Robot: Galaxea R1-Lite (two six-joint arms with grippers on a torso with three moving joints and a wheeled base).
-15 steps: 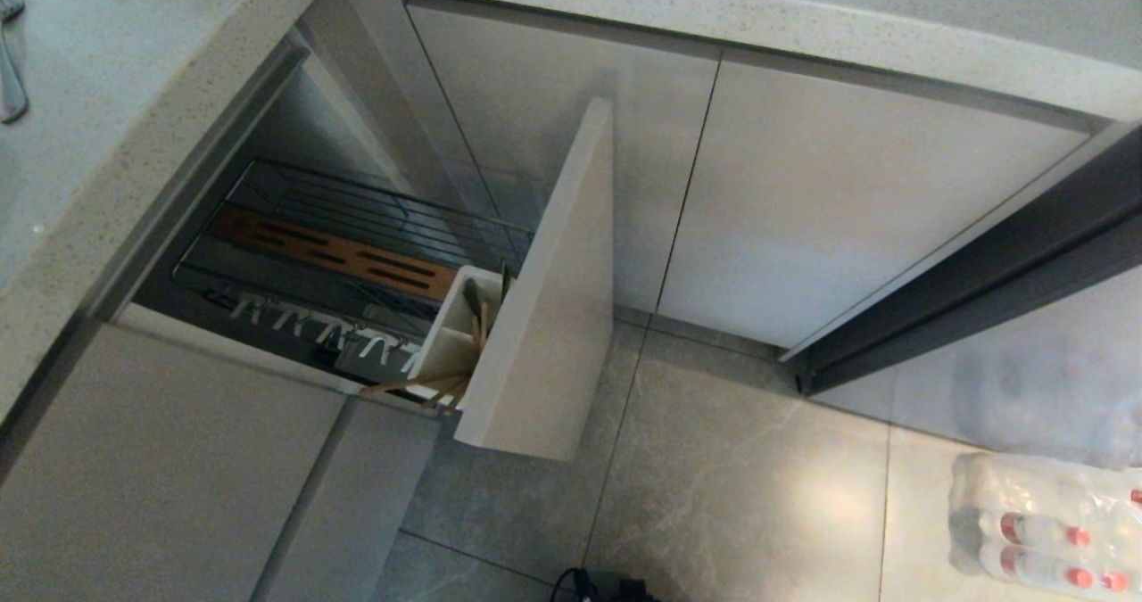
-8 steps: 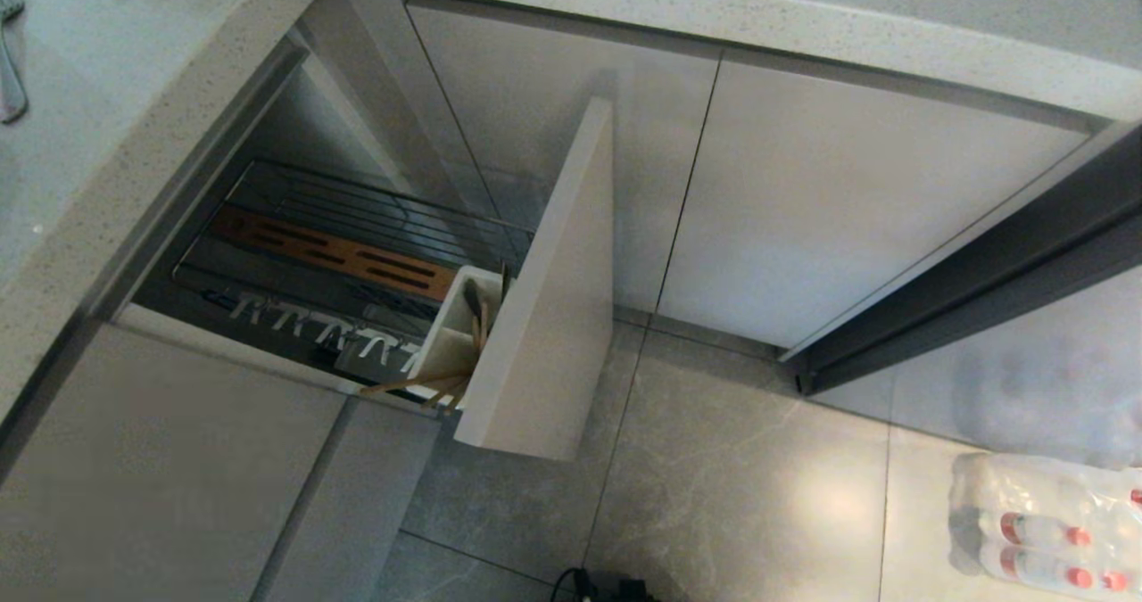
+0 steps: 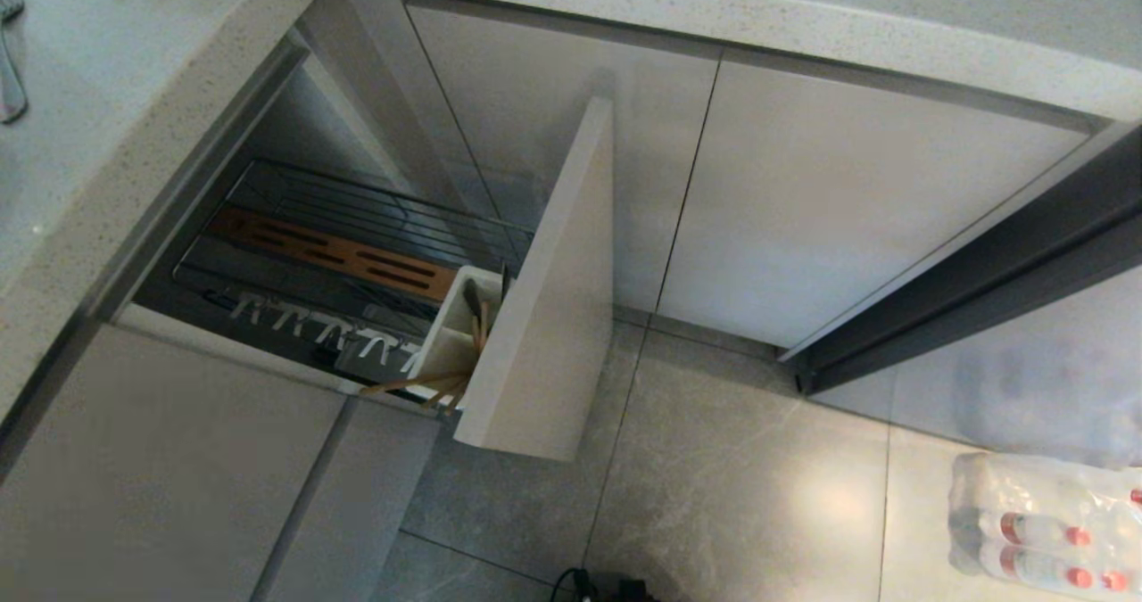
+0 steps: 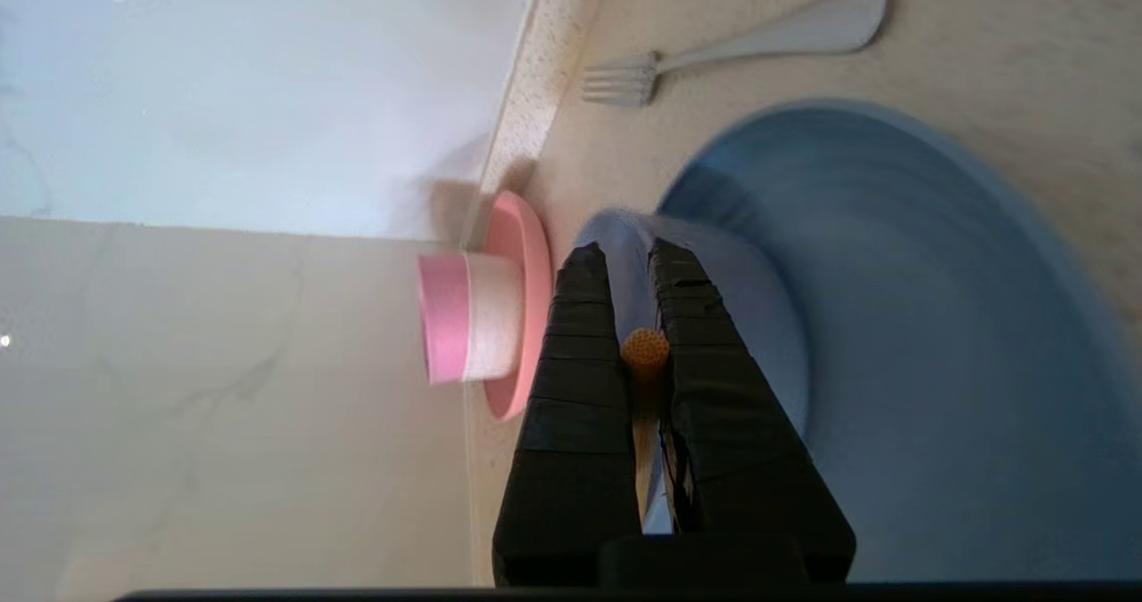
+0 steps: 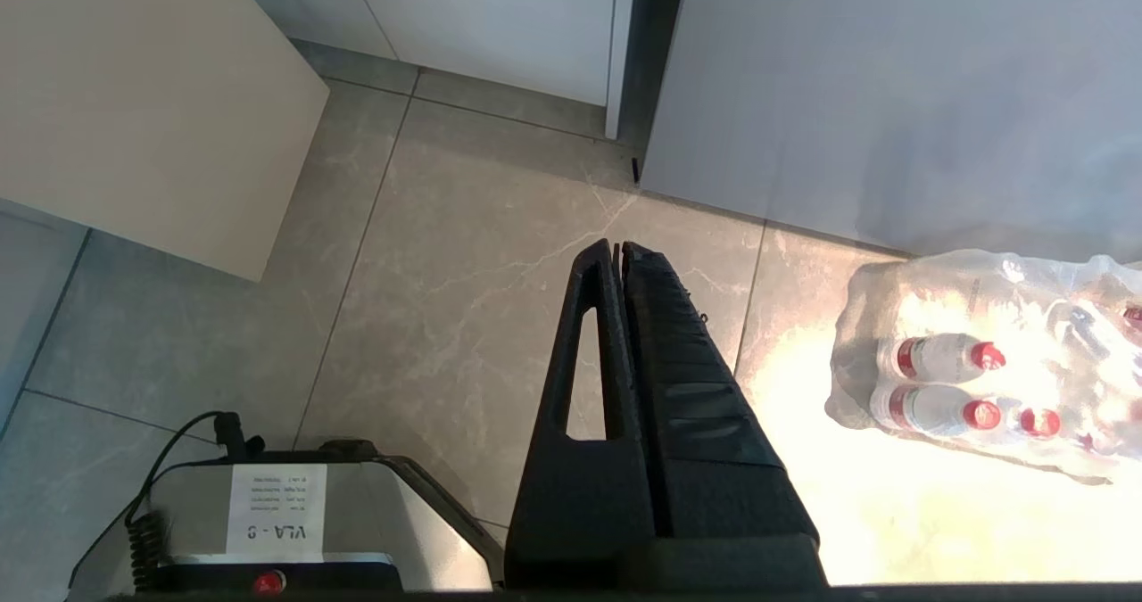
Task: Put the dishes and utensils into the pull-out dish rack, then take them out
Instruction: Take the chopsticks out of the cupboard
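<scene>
In the left wrist view my left gripper (image 4: 629,250) is shut on one light-brown chopstick (image 4: 644,350), seen end-on between the black fingers. It hangs over the worktop, above the dusty-blue bowl (image 4: 763,317) and beside the blue plate (image 4: 946,317). The silver fork (image 4: 740,40) lies on the worktop past the plate and also shows in the head view as the fork (image 3: 9,67). The pull-out dish rack (image 3: 357,214) stands open, with more chopsticks (image 3: 419,384) leaning in its white caddy (image 3: 451,334). My right gripper (image 5: 617,247) is parked shut over the floor.
A pink cup on a pink saucer (image 4: 468,317) stands at the worktop's edge beside the bowl. The rack's beige front panel (image 3: 553,299) juts out over the floor tiles. A wrapped pack of water bottles (image 5: 981,379) lies on the floor, and the robot's base (image 5: 268,513) is below.
</scene>
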